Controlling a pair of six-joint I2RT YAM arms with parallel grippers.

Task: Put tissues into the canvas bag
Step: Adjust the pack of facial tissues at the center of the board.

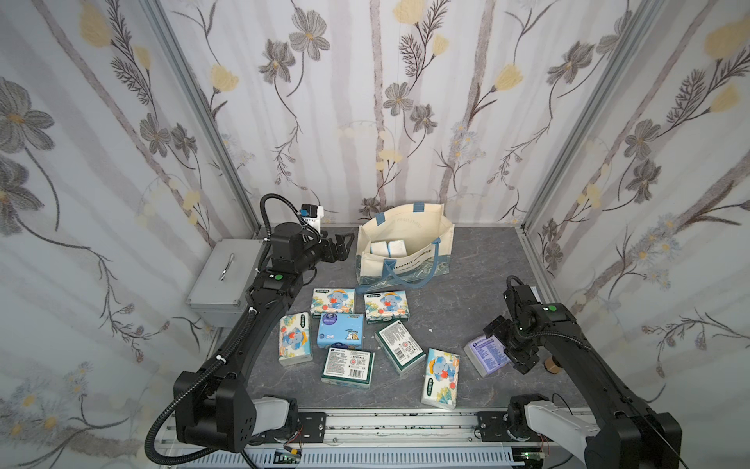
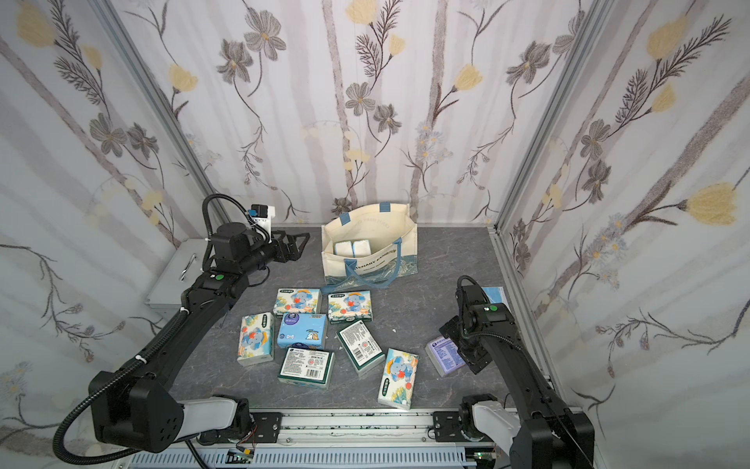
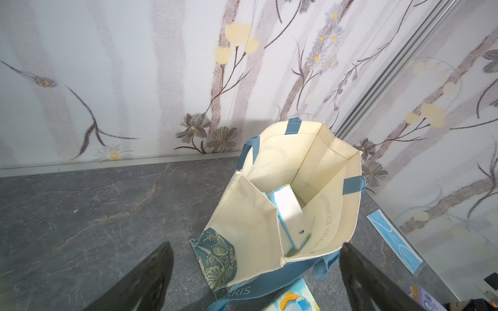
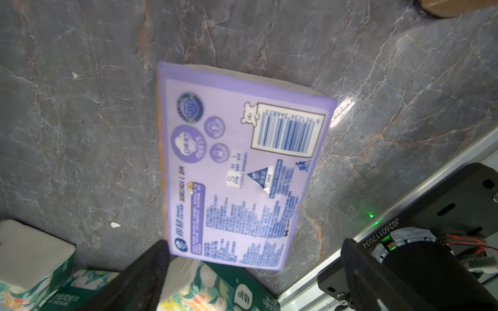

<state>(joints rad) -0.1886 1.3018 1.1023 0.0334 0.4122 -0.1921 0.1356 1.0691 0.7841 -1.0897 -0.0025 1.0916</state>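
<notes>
Left wrist view: canvas bag (image 3: 250,215) wall half hides tissues (image 3: 289,212) inside.

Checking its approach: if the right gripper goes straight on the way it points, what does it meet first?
Most likely the lavender plastic-wrapped tissue pack lying flat on the grey marbled table, straight ahead of the open right gripper; the gap to it is unclear.
</notes>
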